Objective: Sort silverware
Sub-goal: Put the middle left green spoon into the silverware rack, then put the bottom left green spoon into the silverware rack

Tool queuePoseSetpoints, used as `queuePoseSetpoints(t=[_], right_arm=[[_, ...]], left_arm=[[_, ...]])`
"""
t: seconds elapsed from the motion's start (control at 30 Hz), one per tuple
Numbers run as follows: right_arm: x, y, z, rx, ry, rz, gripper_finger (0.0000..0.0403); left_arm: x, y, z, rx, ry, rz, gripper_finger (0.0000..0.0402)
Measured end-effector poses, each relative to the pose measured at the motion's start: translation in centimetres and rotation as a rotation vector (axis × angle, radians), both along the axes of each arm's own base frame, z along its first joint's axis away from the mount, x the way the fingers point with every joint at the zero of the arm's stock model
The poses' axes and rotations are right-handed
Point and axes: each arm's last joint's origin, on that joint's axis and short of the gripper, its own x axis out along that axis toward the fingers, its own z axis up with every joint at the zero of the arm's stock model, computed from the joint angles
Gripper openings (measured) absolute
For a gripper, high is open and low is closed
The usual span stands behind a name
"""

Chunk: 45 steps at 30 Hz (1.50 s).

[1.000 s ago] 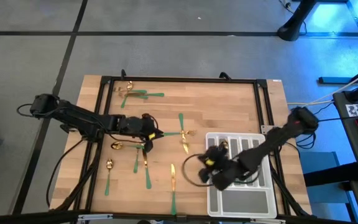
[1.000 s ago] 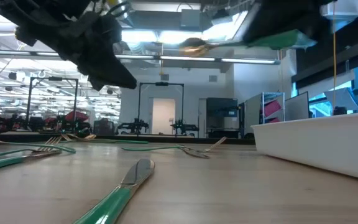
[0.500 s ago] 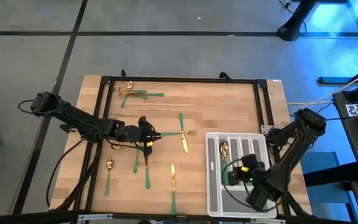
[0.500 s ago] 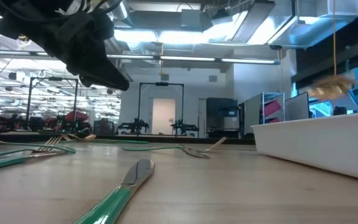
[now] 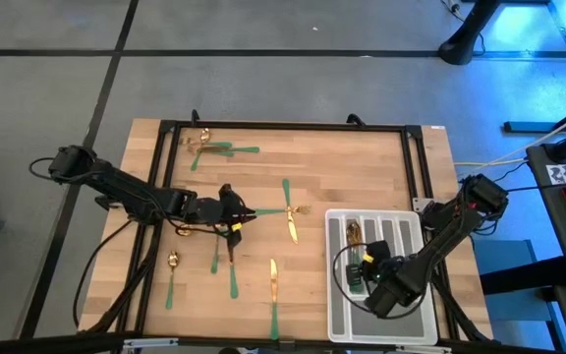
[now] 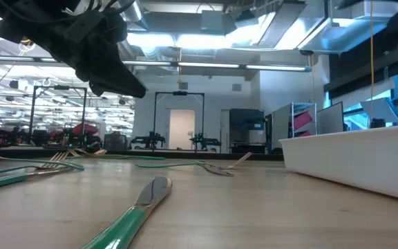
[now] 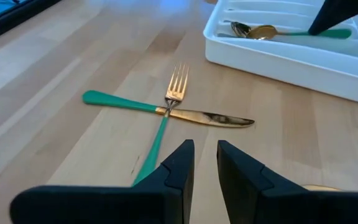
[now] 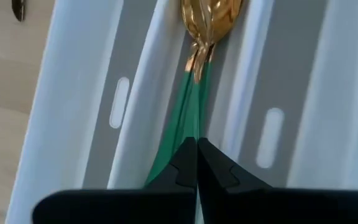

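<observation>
Gold-and-green silverware sorting: left arm over table, right arm at tray

Left gripper (image 7: 205, 167) hovers narrowly parted, empty, near a crossed gold-headed green-handled fork (image 7: 166, 115) and knife (image 7: 211, 117); other pieces lie scattered on the wooden table (image 5: 352, 167). Right gripper (image 8: 196, 163) is closed in the pale grey divided plastic tray (image 5: 404, 320), tips pinching the green handle of a gold spoon (image 8: 205, 25) lying in a slot. Release only once the handle lies flat, then lift straight up
</observation>
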Motion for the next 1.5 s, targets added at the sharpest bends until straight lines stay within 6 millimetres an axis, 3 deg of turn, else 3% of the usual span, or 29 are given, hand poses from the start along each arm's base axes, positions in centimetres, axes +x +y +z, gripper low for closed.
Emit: queuePoseSetpoints(t=[0.13,0.37,0.6,0.7,0.83,0.97,1.07,1.3,1.5], right_arm=[[-0.1,-0.1,-1.1,0.039,-0.023,-0.026,0.0000],[0.1,-0.6,-1.4,0.026,-0.025,-0.035,0.0013],[0.8,-1.2,-0.9,0.011,0.038,0.092,0.0097],[1.2,-1.6,0.5,0.015,0.063,0.167,0.0138],[1.7,-2.2,3.8,0.010,0.057,0.169,0.0166],[3.1,-2.1,7.0,-0.183,-0.117,0.231,0.0171],[4.6,-1.5,8.1,-0.370,-0.296,0.338,0.0172],[9.4,-0.3,6.5,-0.560,-0.379,0.663,0.0172],[13.9,-1.2,2.8,-0.530,-0.358,0.795,0.0172]], left_arm=[[0.0,0.0,0.0,0.001,0.000,0.000,0.0060],[0.0,0.0,0.0,0.003,0.000,0.002,0.0060],[-0.1,-0.3,0.0,0.009,0.001,-0.011,0.0060],[-0.1,-0.7,0.0,0.009,0.002,-0.029,0.0060],[-0.3,-1.2,0.0,0.025,0.010,-0.062,0.0060],[-0.5,-2.0,0.0,0.062,0.015,-0.117,0.0060],[-0.8,-3.1,0.0,0.120,0.023,-0.187,0.0060],[-2.3,-5.9,0.2,0.180,0.099,-0.289,0.0060],[-3.4,-5.3,3.1,-0.038,0.356,-0.004,0.0060]])
